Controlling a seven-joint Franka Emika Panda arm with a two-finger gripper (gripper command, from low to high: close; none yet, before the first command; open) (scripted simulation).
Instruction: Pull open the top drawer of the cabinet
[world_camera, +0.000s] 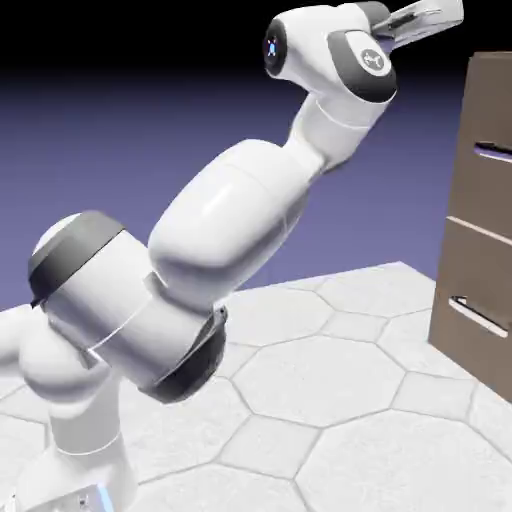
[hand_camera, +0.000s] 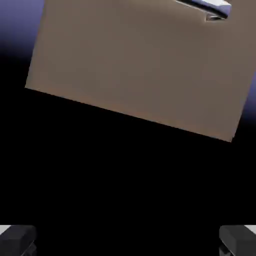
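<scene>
White, glossy and rounded, the robot arm (world_camera: 225, 220) looms closest to me, rising from the exterior view's lower left towards its upper right. Dark grey bands wrap some of its joints. Up at the end, the two-fingered pincer (hand_camera: 128, 242) is released, its dark grey fingertips (hand_camera: 17, 240) spread wide with nothing between them. It hangs near the tall brown wood-look cabinet (world_camera: 470, 270), apart from it and higher than its top edge in the exterior view.

The upper flat-fronted brown drawer (world_camera: 480, 190) sits at the exterior view's right edge, directly above the lower brown drawer front (world_camera: 465, 275), with a pale seam between them. Its slim silver bar handle (world_camera: 493, 152) is cut off by the picture's edge; in the hand view it shows at the top, right of the middle, well apart from both fingertips. Pale hexagonal tiles (world_camera: 320, 380) spread out underneath.
</scene>
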